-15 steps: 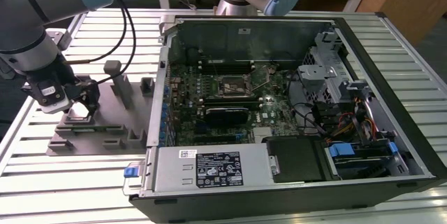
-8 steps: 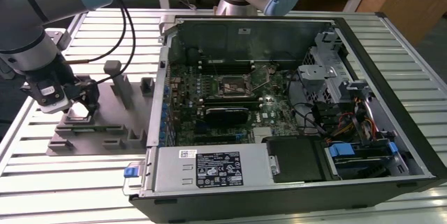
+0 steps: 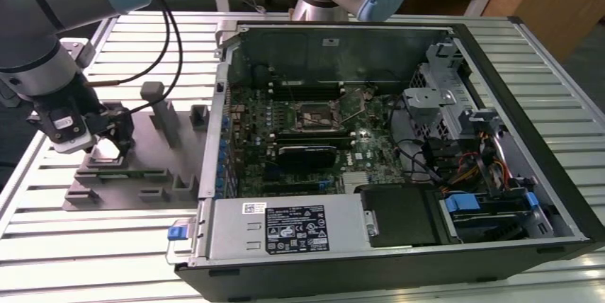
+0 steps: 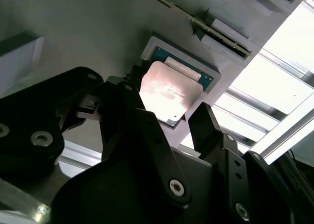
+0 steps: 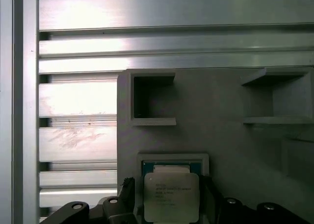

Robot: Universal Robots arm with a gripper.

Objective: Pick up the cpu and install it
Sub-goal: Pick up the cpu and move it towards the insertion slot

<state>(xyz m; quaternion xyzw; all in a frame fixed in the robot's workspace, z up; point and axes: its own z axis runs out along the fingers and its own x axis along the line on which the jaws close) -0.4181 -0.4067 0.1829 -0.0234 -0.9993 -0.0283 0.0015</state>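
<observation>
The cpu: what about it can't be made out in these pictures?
- First wrist view: the gripper and the picture edge hide one rim of the cpu.
- Second wrist view: the gripper covers its near corner.
- Exterior view: too small, half behind the gripper; whether it is gripped cannot be told.
- Socket: inside too small to see.

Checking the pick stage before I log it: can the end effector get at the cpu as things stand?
Probably yes. In the second wrist view the open end effector straddles the cpu, a finger on each side, and nothing covers the chip in its recess on the grey fixture.
</observation>
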